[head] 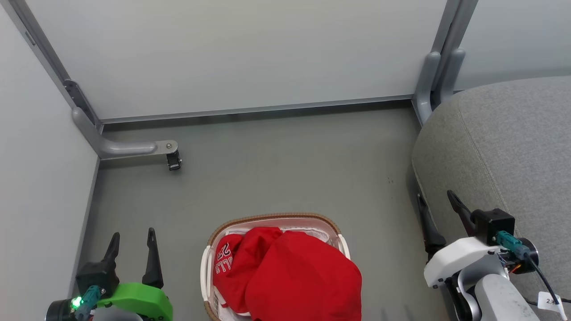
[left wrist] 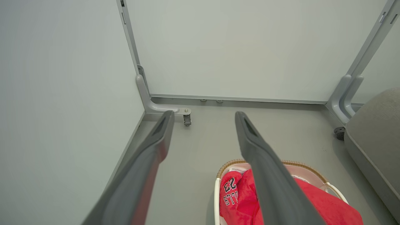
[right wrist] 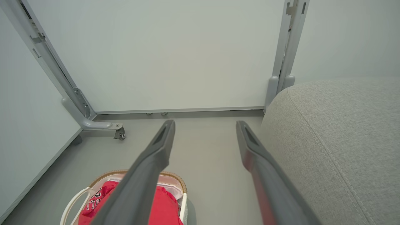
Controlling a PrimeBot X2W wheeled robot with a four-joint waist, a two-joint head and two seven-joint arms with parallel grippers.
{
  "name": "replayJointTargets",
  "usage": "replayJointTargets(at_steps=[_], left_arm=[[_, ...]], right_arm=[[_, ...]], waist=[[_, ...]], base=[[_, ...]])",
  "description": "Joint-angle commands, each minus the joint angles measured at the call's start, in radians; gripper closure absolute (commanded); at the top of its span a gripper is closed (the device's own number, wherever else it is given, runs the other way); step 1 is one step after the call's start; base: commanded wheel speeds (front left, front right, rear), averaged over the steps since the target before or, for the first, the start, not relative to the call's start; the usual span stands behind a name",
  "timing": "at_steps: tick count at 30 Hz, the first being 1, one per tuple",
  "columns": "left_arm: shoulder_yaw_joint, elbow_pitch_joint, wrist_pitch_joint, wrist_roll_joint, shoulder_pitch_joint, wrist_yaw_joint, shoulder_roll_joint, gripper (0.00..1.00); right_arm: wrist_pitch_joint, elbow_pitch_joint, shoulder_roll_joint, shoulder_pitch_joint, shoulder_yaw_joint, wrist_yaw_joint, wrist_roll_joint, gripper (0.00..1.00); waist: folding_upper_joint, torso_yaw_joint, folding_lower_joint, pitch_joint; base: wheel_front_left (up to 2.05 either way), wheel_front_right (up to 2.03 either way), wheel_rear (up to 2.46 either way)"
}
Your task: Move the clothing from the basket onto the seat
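- The left pincer (head: 134, 244) and the right pincer (head: 438, 209) both stand wide open, holding nothing — one on either side of the basket (head: 272, 217).
- The red clothing (head: 290, 276) is heaped in the basket, so the task looks not yet begun.
- Next, I judge, one pincer must drop onto the heap and pinch a fold.
- The grey seat (head: 513, 147) stands near, to the right.
- Beyond, smooth grey floor (head: 290, 169) runs to pale wall panels (head: 245, 53).
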Motion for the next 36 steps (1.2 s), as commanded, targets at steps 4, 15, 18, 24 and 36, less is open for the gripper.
replayJointTargets(at_steps=[4,15,18,24,36], left_arm=[[0.026,-0.006,-0.015,0.038,0.019,-0.002,-0.009,0.00],[0.047,0.003,-0.034,0.126,0.034,-0.018,-0.028,0.00],[0.050,0.013,-0.041,0.139,0.035,-0.021,-0.030,0.00],[0.041,0.035,-0.038,0.121,0.029,-0.050,-0.033,0.00],[-0.017,0.126,-0.037,0.059,-0.073,-0.075,-0.039,0.00]], right_arm=[[-0.015,0.009,0.004,0.017,-0.017,0.000,-0.049,0.00],[-0.034,0.033,0.012,0.012,-0.027,0.000,-0.142,0.00],[-0.041,0.036,0.013,0.014,-0.024,0.000,-0.161,0.00],[-0.040,0.029,0.014,0.005,-0.019,0.000,-0.158,0.00],[-0.039,-0.036,0.013,-0.081,0.006,0.000,-0.140,0.00]], waist=[[0.0000,0.000,-0.0001,0.000],[0.0000,-0.002,-0.0001,0.006],[0.0000,-0.002,-0.0001,0.007],[0.0000,-0.011,-0.0001,0.023],[0.0000,-0.077,-0.0001,0.181]], base=[[0.00,0.00,0.00],[0.00,0.00,0.00],[0.00,0.00,0.00],[0.00,0.00,0.00],[0.00,0.00,0.00]])
